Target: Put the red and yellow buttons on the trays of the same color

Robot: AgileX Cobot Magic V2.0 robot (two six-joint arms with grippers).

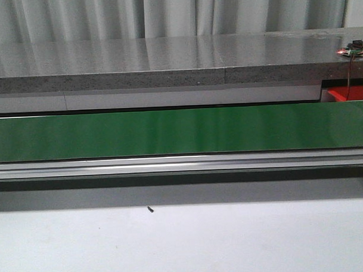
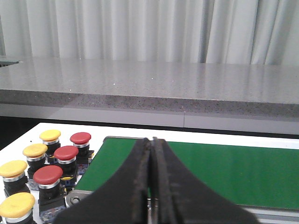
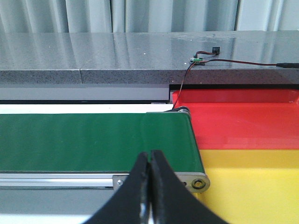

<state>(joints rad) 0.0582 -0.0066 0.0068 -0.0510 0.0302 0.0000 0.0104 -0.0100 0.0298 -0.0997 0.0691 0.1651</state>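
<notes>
Three red buttons (image 2: 66,152) and several yellow buttons (image 2: 35,150) stand upright in a cluster on the white table, just beyond the end of the green belt (image 2: 233,172), in the left wrist view. My left gripper (image 2: 153,140) is shut and empty over that belt end, to one side of the cluster. In the right wrist view a red tray (image 3: 243,119) and a yellow tray (image 3: 252,186) lie side by side past the belt's other end. There my right gripper (image 3: 150,153) is shut on nothing, above the belt's rail. Only a corner of the red tray (image 1: 350,94) appears in the front view, where neither gripper shows.
The green belt (image 1: 181,131) runs across the whole table on an aluminium rail (image 1: 182,164). Behind it rises a grey stone counter (image 1: 167,59). A small circuit board (image 3: 196,59) on its edge trails a wire down toward the red tray.
</notes>
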